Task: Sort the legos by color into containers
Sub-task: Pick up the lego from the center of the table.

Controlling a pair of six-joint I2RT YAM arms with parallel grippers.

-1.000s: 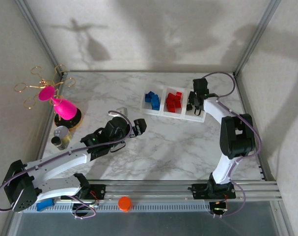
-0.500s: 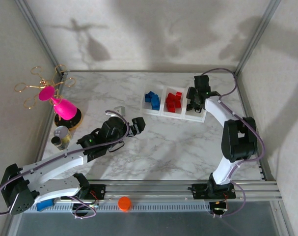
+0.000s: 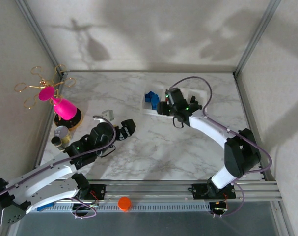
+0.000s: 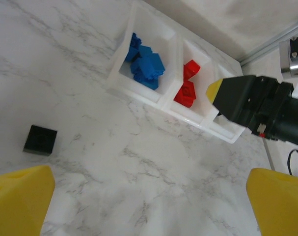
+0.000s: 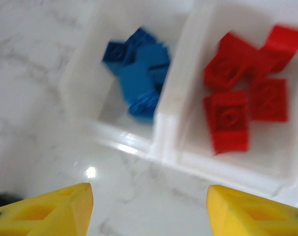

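Lying in the left bin of the containers (image 4: pixel 134 91), blue legos (image 5: pixel 139 78) show at the upper left of the right wrist view, with red ones (image 5: pixel 242 103) in the middle bin beside them. One black brick (image 4: pixel 40 140) sits on the marble table (image 4: pixel 139 162) at the left of the left wrist view. The right gripper (image 5: pixel 156 211) hangs over the bins' near wall, jaws spread and empty, and the left gripper (image 4: pixel 149 201) is released wide too.

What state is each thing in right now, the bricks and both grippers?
Blue bricks: piled in the end bin.
Red bricks: in the middle bin.
Black brick: loose on the table, unsorted.
Left gripper: open, empty.
Right gripper: open, empty.
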